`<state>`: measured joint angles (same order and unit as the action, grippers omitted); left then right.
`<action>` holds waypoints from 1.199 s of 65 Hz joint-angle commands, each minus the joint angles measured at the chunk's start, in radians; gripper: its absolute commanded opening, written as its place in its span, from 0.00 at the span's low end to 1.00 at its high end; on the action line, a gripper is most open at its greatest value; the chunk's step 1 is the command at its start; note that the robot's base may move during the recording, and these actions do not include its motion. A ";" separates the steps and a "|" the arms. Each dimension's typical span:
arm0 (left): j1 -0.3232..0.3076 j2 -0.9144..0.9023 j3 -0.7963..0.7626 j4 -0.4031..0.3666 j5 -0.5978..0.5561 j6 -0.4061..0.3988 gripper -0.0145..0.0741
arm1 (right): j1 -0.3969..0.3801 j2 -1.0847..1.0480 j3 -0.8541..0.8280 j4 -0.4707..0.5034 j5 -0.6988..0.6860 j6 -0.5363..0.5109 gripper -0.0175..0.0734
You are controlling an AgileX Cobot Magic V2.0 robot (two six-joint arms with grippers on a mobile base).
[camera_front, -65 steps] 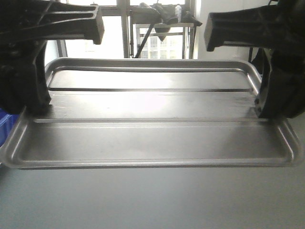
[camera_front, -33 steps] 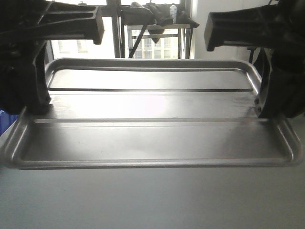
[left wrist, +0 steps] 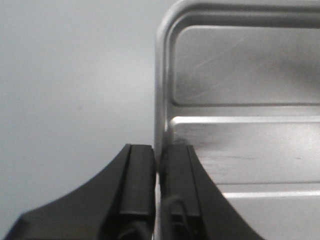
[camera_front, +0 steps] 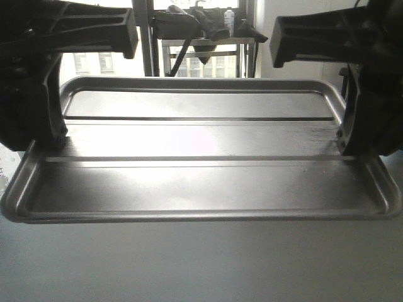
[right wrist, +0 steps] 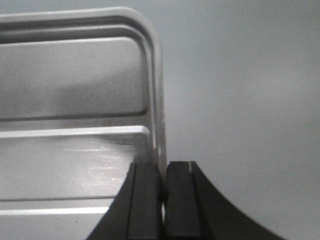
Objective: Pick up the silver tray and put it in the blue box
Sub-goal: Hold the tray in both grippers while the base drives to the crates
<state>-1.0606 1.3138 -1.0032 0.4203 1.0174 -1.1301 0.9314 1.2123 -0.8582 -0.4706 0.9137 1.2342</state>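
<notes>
The silver tray [camera_front: 201, 182] is held level in the air, filling the front view. My left gripper [camera_front: 44, 141] is shut on the tray's left rim; in the left wrist view its two black fingers [left wrist: 159, 170] clamp the rim of the tray [left wrist: 240, 145]. My right gripper [camera_front: 352, 145] is shut on the right rim; in the right wrist view its fingers [right wrist: 163, 175] pinch the rim of the tray [right wrist: 75, 145]. The blue box is out of view.
A grey floor [camera_front: 201, 264] lies below the tray. Behind the tray are bright windows and a metal stand [camera_front: 201, 31] carrying dark objects and a bottle.
The background behind the tray has shifted leftward, and the blue patch seen at the left edge a second ago has gone from view. Both grippers keep their hold on the tray.
</notes>
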 commanded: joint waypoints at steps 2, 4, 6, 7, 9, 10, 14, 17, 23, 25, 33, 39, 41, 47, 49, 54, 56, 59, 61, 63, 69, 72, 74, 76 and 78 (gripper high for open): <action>-0.009 -0.028 -0.027 0.021 -0.028 -0.010 0.15 | 0.004 -0.026 -0.029 -0.050 -0.041 -0.009 0.26; -0.009 -0.028 -0.027 0.021 -0.028 -0.010 0.15 | 0.004 -0.026 -0.029 -0.050 -0.041 -0.009 0.26; -0.009 -0.028 -0.027 0.021 -0.028 -0.010 0.15 | 0.004 -0.026 -0.029 -0.050 -0.041 -0.009 0.26; -0.009 -0.028 -0.027 0.021 -0.028 -0.010 0.15 | 0.004 -0.026 -0.029 -0.050 -0.041 -0.009 0.26; -0.009 -0.028 -0.027 0.021 -0.028 -0.010 0.15 | 0.004 -0.026 -0.029 -0.050 -0.041 -0.009 0.26; -0.009 -0.028 -0.027 0.019 -0.028 -0.010 0.15 | 0.004 -0.026 -0.029 -0.050 -0.041 -0.009 0.26; -0.009 -0.028 -0.027 0.019 -0.028 -0.010 0.15 | 0.004 -0.026 -0.029 -0.050 -0.041 -0.009 0.26; -0.009 -0.028 -0.027 0.019 -0.028 -0.010 0.15 | 0.004 -0.026 -0.029 -0.050 -0.041 -0.009 0.26; -0.009 -0.028 -0.027 0.019 -0.028 -0.010 0.15 | 0.004 -0.026 -0.029 -0.050 -0.041 -0.009 0.26; -0.009 -0.028 -0.027 0.019 -0.028 -0.010 0.15 | 0.004 -0.026 -0.029 -0.050 -0.041 -0.009 0.26; -0.009 -0.028 -0.027 0.019 -0.028 -0.010 0.15 | 0.004 -0.026 -0.029 -0.050 -0.041 -0.009 0.26; -0.009 -0.028 -0.027 0.019 -0.028 -0.010 0.15 | 0.004 -0.026 -0.029 -0.050 -0.041 -0.009 0.26; -0.009 -0.028 -0.027 0.019 -0.028 -0.010 0.15 | 0.004 -0.026 -0.029 -0.050 -0.041 -0.009 0.26; -0.009 -0.028 -0.027 0.019 -0.028 -0.010 0.15 | 0.004 -0.026 -0.029 -0.050 -0.041 -0.009 0.26; -0.009 -0.028 -0.027 0.019 -0.028 -0.010 0.15 | 0.004 -0.026 -0.029 -0.050 -0.041 -0.009 0.26; -0.009 -0.028 -0.027 0.019 -0.028 -0.010 0.15 | 0.004 -0.026 -0.029 -0.050 -0.041 -0.009 0.26; -0.009 -0.028 -0.027 0.021 -0.028 -0.010 0.15 | 0.004 -0.026 -0.029 -0.050 -0.041 -0.009 0.26; -0.009 -0.028 -0.027 0.021 -0.028 -0.010 0.15 | 0.004 -0.026 -0.029 -0.050 -0.041 -0.009 0.26; -0.009 -0.028 -0.027 0.021 -0.028 -0.010 0.15 | 0.004 -0.026 -0.029 -0.050 -0.041 -0.009 0.26; -0.009 -0.028 -0.027 0.021 -0.028 -0.010 0.15 | 0.004 -0.026 -0.029 -0.050 -0.041 -0.009 0.26; -0.009 -0.028 -0.027 0.021 -0.028 -0.010 0.15 | 0.004 -0.026 -0.029 -0.050 -0.041 -0.009 0.26; -0.009 -0.028 -0.027 0.021 -0.028 -0.010 0.15 | 0.004 -0.026 -0.029 -0.050 -0.041 -0.009 0.26; -0.009 -0.028 -0.027 0.021 -0.028 -0.010 0.15 | 0.004 -0.026 -0.029 -0.050 -0.041 -0.009 0.26; -0.009 -0.028 -0.027 0.021 -0.028 -0.010 0.15 | 0.004 -0.026 -0.029 -0.050 -0.041 -0.009 0.26; -0.009 -0.028 -0.027 0.021 -0.028 -0.010 0.15 | 0.004 -0.026 -0.029 -0.050 -0.041 -0.009 0.26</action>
<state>-1.0606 1.3138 -1.0032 0.4203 1.0174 -1.1301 0.9314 1.2123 -0.8582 -0.4722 0.9137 1.2342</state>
